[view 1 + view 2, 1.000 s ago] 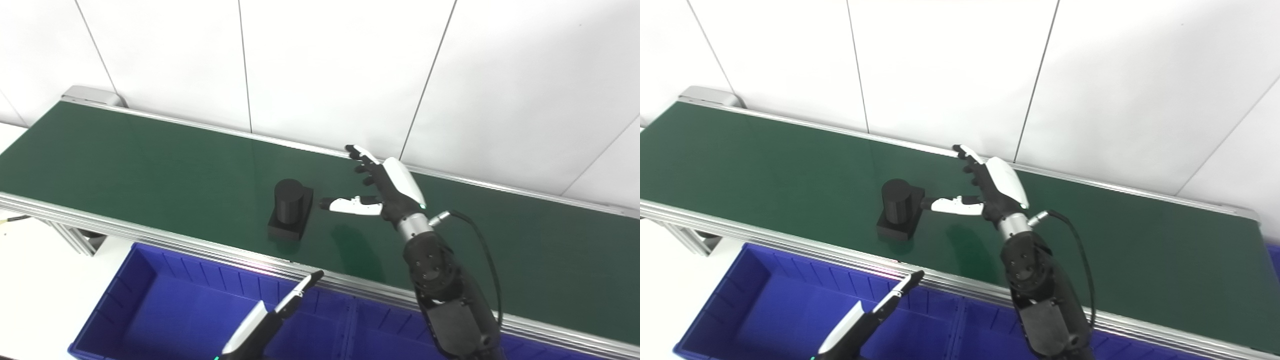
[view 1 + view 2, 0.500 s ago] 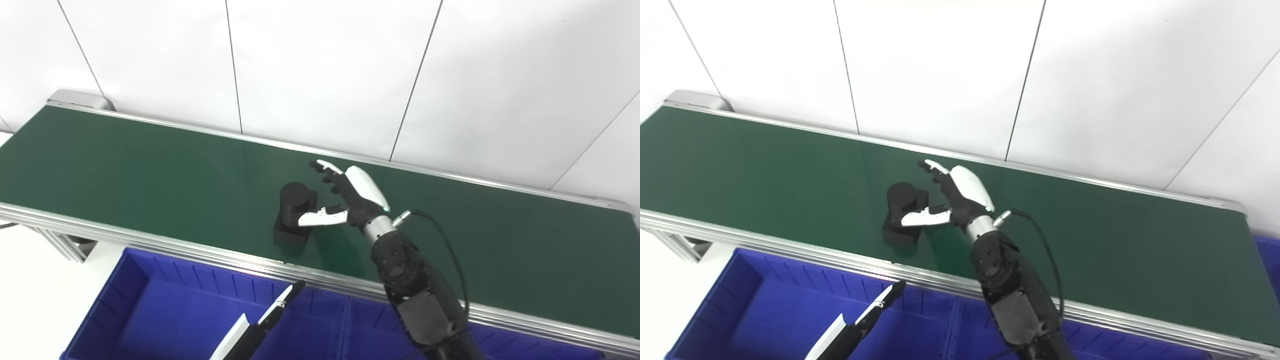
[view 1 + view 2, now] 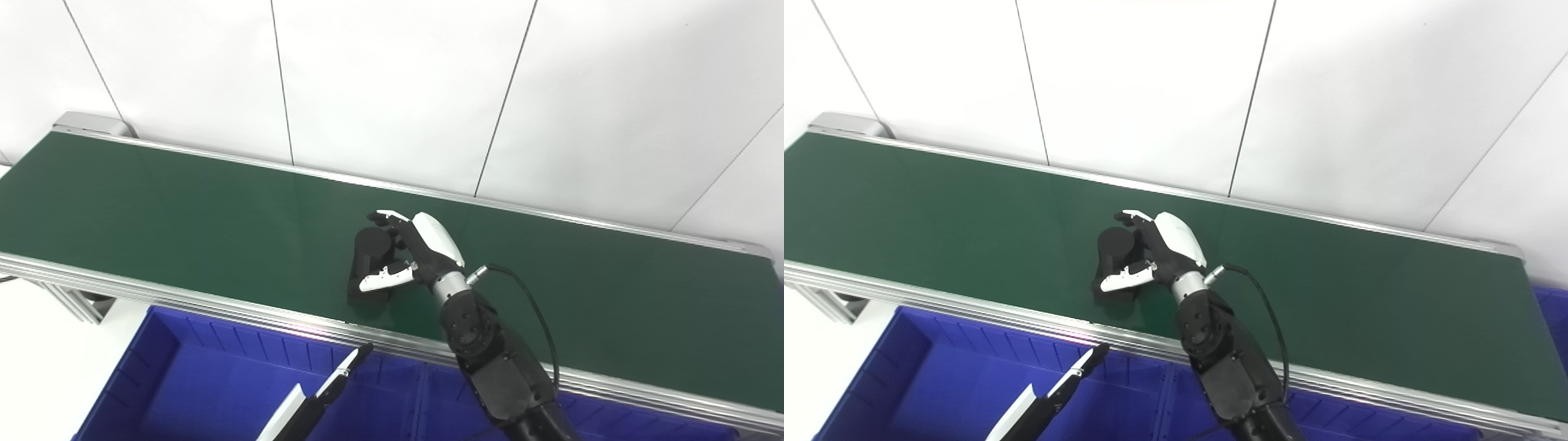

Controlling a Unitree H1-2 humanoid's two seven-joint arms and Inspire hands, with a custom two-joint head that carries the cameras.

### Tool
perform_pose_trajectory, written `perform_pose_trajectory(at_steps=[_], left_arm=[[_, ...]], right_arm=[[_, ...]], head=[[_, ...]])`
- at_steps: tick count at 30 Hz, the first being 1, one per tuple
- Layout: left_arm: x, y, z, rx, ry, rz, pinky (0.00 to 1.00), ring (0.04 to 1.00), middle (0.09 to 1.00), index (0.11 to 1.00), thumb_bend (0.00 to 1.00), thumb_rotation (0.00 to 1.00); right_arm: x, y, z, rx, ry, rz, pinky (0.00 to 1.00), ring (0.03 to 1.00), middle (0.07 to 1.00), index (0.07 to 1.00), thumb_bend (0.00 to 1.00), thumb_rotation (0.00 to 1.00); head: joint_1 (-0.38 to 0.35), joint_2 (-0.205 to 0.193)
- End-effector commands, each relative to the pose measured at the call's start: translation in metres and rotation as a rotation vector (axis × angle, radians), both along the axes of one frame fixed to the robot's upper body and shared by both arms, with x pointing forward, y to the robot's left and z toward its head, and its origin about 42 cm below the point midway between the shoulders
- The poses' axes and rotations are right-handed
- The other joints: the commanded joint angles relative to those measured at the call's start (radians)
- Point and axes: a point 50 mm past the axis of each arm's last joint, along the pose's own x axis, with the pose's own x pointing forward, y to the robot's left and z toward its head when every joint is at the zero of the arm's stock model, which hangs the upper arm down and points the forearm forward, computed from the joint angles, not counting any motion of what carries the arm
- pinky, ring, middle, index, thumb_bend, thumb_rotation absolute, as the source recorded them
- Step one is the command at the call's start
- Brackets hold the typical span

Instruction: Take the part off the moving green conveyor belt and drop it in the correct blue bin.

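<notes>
Black part [image 3: 369,260]: on green conveyor belt [image 3: 184,208], frame centre, between right hand [image 3: 422,248] fingers [image 3: 384,215] behind and thumb in front. Grasp closing; contact uncertain. Left hand [image 3: 318,401]: lower centre, over blue bin [image 3: 184,380]; finger spread indeterminable.

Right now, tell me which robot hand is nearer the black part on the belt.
Right. The right robot hand is wrapped around the black part on the green belt, fingers behind, thumb in front. The left robot hand hangs over the blue bin, well short of it.

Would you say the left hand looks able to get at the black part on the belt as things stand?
Probably not: the left hand sits low over the blue bin, and the right hand already wraps the black part.
</notes>
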Motion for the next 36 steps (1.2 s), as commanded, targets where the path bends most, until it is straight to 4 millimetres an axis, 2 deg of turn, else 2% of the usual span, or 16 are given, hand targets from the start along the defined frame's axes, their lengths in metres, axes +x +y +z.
perform_pose_trajectory(at_steps=[1,2,3,4,6,8,12,26,29,30,33,36], left_arm=[[0.000,-0.003,0.011,-0.021,-0.057,-0.002,1.00,1.000,1.000,1.000,1.00,0.72],[0.000,-0.003,0.012,-0.019,-0.059,-0.001,1.00,1.000,1.000,1.000,1.00,0.72],[0.000,-0.003,0.012,-0.021,-0.061,-0.001,1.00,1.000,1.000,1.000,1.00,0.73],[0.000,-0.004,0.013,-0.023,-0.062,-0.001,1.00,1.000,1.000,1.000,1.00,0.73],[0.000,-0.003,0.014,-0.021,-0.064,-0.004,1.00,1.000,1.000,1.000,1.00,0.73],[0.000,-0.003,0.014,-0.024,-0.061,-0.004,1.00,1.000,1.000,1.000,1.00,0.73],[0.000,-0.002,0.014,-0.020,-0.062,0.004,1.00,1.000,1.000,1.000,1.00,0.74],[0.003,0.003,0.014,-0.009,-0.053,0.003,1.00,1.000,1.000,1.000,1.00,0.74],[0.003,0.004,0.014,-0.001,-0.057,0.003,1.00,1.000,1.000,1.000,1.00,0.75],[0.003,0.004,0.014,-0.001,-0.058,0.003,1.00,1.000,1.000,1.000,1.00,0.75],[0.004,0.006,0.013,-0.008,-0.053,0.000,1.00,1.000,1.000,1.000,1.00,0.75],[0.004,0.008,0.013,-0.007,-0.050,-0.001,1.00,1.000,1.000,1.000,1.00,0.74]], right_arm=[[0.007,0.017,0.023,0.055,-0.094,0.054,0.49,0.584,0.712,0.763,0.82,0.14],[0.007,0.017,0.021,0.056,-0.096,0.052,0.45,0.537,0.669,0.739,0.80,0.09],[0.007,0.017,0.019,0.059,-0.096,0.053,0.43,0.511,0.581,0.708,0.69,0.05],[0.007,0.017,0.018,0.060,-0.096,0.053,0.42,0.492,0.536,0.678,0.63,0.02],[0.006,0.017,0.015,0.047,-0.096,0.054,0.42,0.439,0.497,0.610,0.55,0.00],[0.005,0.016,0.013,0.029,-0.105,0.055,0.43,0.408,0.492,0.567,0.52,0.00],[0.001,0.015,0.010,0.018,-0.133,0.042,0.42,0.402,0.499,0.534,0.51,0.00],[-0.005,0.010,0.011,0.037,-0.226,-0.020,0.33,0.380,0.518,0.536,0.51,0.00],[-0.006,0.009,0.017,0.061,-0.244,-0.029,0.32,0.380,0.520,0.536,0.51,0.00],[-0.006,0.008,0.018,0.067,-0.247,-0.032,0.31,0.422,0.490,0.522,0.51,0.00],[-0.010,0.003,0.031,0.117,-0.286,-0.061,0.25,0.445,0.431,0.531,0.51,0.00],[-0.016,-0.006,0.046,0.155,-0.326,-0.090,0.25,0.446,0.426,0.533,0.51,0.00]], head=[[-0.002,0.005],[-0.002,0.005],[-0.002,0.010],[-0.002,0.010],[-0.002,0.012],[-0.002,0.014],[-0.002,0.017],[-0.003,0.020],[-0.003,0.021],[-0.003,0.021],[-0.011,0.027],[-0.015,0.033]])
